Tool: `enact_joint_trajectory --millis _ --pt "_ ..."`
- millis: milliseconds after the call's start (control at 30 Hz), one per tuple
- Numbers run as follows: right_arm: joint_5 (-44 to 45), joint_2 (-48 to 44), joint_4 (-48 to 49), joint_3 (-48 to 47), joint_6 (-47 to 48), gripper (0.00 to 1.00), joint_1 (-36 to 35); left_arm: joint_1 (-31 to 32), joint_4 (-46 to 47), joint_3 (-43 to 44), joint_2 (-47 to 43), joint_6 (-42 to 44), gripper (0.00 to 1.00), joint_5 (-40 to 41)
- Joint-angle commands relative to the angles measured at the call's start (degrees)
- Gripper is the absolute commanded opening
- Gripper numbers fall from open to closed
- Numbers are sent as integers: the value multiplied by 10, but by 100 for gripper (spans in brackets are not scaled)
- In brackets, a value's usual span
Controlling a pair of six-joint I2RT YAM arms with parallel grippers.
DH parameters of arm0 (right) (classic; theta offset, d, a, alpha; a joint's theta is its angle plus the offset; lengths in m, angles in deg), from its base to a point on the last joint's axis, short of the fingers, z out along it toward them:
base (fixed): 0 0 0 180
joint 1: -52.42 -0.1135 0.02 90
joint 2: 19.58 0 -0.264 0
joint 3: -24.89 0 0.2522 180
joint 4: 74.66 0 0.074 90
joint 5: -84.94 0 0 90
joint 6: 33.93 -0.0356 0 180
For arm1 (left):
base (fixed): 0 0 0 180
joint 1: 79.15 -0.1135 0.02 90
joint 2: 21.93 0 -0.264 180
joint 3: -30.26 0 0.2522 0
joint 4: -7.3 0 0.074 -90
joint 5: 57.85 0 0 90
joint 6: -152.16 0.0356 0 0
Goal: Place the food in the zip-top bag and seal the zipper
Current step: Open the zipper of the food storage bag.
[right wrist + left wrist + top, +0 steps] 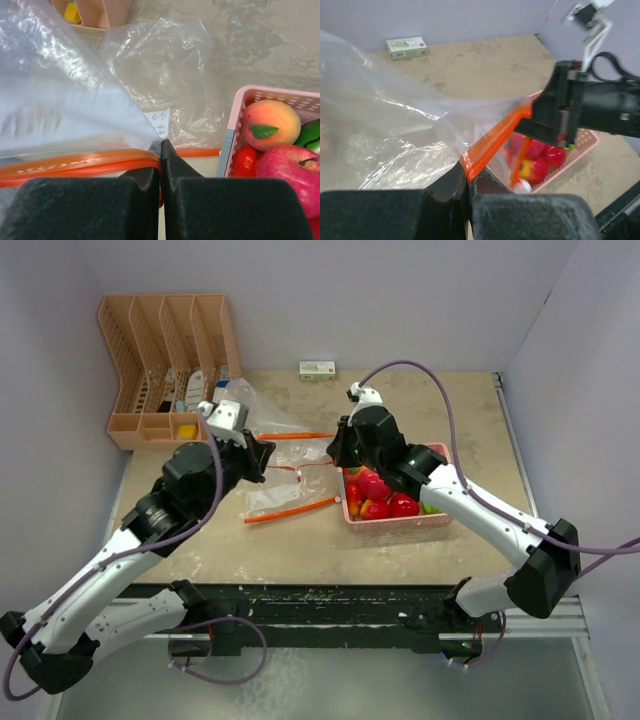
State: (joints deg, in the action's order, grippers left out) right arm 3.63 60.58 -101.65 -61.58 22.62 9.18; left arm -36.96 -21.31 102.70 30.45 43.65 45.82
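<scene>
Currently the left tool (467, 181) is pinching the orange zipper (492, 142) of the zip-top bag (395, 125), with its fingers pressed fully together on the strip. Across from it, the right tool (161, 150) is clamping the same zipper at its other end, and its fingers are likewise closed tight, the strip running off to one side. Between them the bag is hanging raised over the middle of the desk (300, 550), its clear film billowing toward the far left corner. The food (383, 498) is sitting in a pink basket (400, 524) toward the desk's right edge, just beside the right tool. A peach (270, 122), a red apple (292, 170) and a green piece (312, 136) are showing there. An orange organizer (165, 350) is occupying the far left corner, and a small white-and-green box (317, 370) is lying at the far edge.
</scene>
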Motion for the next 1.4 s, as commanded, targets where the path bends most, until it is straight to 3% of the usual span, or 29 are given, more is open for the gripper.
enact_joint_trajectory --millis 0,133,167,300,333,367,400,467,500,700,800,867,1000,1100,1267,1367 --pt "120 12 -43 6 10 0 -2 3 -93 44 -52 -16 0 9" --pt "131 18 -50 14 10 0 -1 3 -130 40 -74 -22 0 31" --pt "122 14 -47 18 16 4 -2 2 -135 36 -75 -22 0 39" --pt "51 -16 -2 33 79 56 -1 2 -137 17 -65 -22 0 61" --pt "35 -27 5 37 86 62 -2 2 -135 13 -60 -24 0 67" --pt "26 -37 10 44 89 75 -2 3 -133 8 -53 -25 0 75" --pt "23 -48 11 47 90 83 -1 2 -131 5 -47 -27 0 82" --pt "19 -68 -8 52 82 89 -1 2 -126 -2 -35 -31 0 98" --pt "20 -75 -19 53 74 98 -1 2 -122 -7 -28 -34 0 102" --pt "147 -61 -126 57 29 100 2 3 -97 -18 11 -37 0 102" --pt "158 -47 -145 72 1 99 4 3 -108 -14 26 -40 0 127" --pt "95 -65 -103 94 23 99 3 2 -127 -13 28 -42 0 154" --pt "-120 -121 78 144 77 100 4 3 -116 -24 26 -38 0 166" --pt "-220 -132 122 135 99 100 3 2 -85 -38 31 -37 0 151" --pt "-258 -172 163 133 96 100 3 2 -66 -44 66 -38 0 138" --pt "-217 -201 150 135 74 100 3 2 -75 -39 80 -41 0 142"
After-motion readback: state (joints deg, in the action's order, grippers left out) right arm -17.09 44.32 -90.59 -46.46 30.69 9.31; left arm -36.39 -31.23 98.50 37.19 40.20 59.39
